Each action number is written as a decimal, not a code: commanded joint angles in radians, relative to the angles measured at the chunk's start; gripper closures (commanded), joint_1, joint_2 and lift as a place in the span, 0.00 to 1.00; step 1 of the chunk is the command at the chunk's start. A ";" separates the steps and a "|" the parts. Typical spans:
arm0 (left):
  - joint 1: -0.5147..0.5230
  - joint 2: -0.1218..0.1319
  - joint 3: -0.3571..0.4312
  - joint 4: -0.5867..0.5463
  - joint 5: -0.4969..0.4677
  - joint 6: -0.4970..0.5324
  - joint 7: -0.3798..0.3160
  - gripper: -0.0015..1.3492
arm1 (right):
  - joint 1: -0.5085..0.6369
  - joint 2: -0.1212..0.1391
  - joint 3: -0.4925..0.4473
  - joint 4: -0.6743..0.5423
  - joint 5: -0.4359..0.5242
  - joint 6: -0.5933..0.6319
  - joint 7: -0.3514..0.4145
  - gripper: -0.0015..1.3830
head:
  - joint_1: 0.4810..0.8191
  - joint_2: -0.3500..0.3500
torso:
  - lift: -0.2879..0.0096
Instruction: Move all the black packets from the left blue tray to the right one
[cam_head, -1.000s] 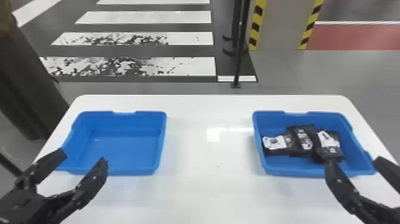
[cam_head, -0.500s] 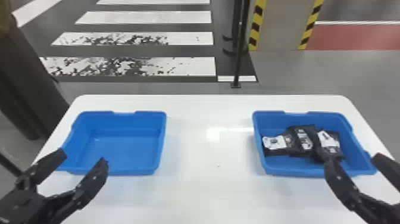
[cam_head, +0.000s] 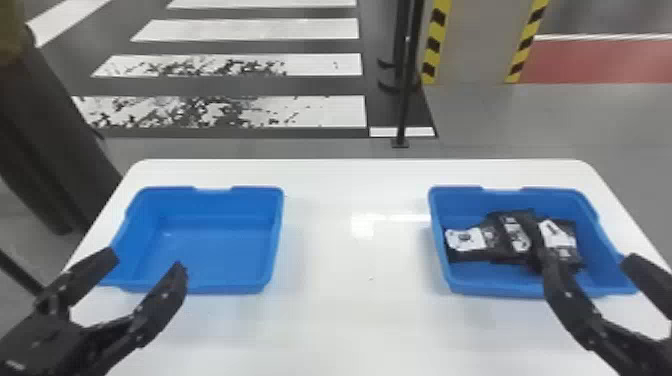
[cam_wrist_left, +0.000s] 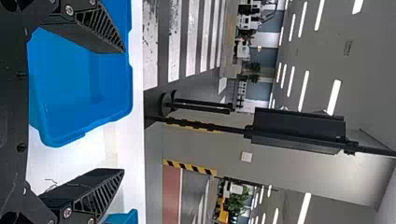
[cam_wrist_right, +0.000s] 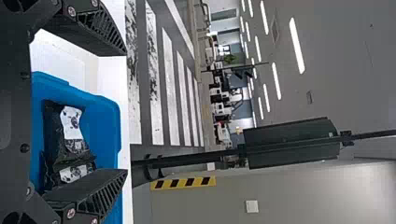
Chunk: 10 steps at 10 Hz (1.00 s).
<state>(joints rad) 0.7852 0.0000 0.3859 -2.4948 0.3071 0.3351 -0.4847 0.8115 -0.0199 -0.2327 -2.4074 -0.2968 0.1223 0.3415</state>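
The left tray, a shallow rectangular blue plastic one (cam_head: 215, 250), stands on the white tabletop (cam_head: 350, 310) nr the robot's L gripper (cam_head: 144, 262), black w/ flat tapered fingers; bare blue floor shows inside. Matching right tray (cam_head: 480, 275) sits well apart, nr the R gripper (cam_wrist_right: 126, 113), prob. so each arm has its own tray w/in reach & a packet could pass between sides over the gap. The black packets, flat & glossy w/ white labels (cam_head: 492, 242), lie in the right tray, at least 3 by the labels, overlapping & bunched mid-tray; that loose heap looks like the result of drop-ins rather than neat stacking, & the walls should stop them sliding out. L fingers are spread apart w/ nothing between, over the near side of the left tray; R fingers are also wide apart & hold nothing, one crossing in front of the heap in the head view, w/o touching it. Open hands fit a job that's prob. done, b/c no packet seems left to move. Next, I'd back both arms off.
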 joint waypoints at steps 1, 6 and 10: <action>-0.007 -0.003 -0.005 0.000 0.000 0.008 0.000 0.10 | -0.011 0.000 0.003 0.011 -0.006 0.000 0.002 0.09 | 0.63 0.56 | 0.50; -0.015 -0.003 -0.007 0.005 -0.002 0.018 0.000 0.10 | -0.021 -0.011 0.029 0.023 -0.020 0.000 0.007 0.09 | 0.63 0.56 | 0.50; -0.015 -0.003 -0.007 0.007 0.002 0.016 0.000 0.10 | -0.026 -0.017 0.037 0.026 -0.030 0.000 0.007 0.09 | 0.63 0.59 | 0.50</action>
<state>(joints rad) 0.7706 0.0000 0.3789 -2.4874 0.3091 0.3522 -0.4847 0.7857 -0.0357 -0.1955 -2.3822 -0.3255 0.1220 0.3482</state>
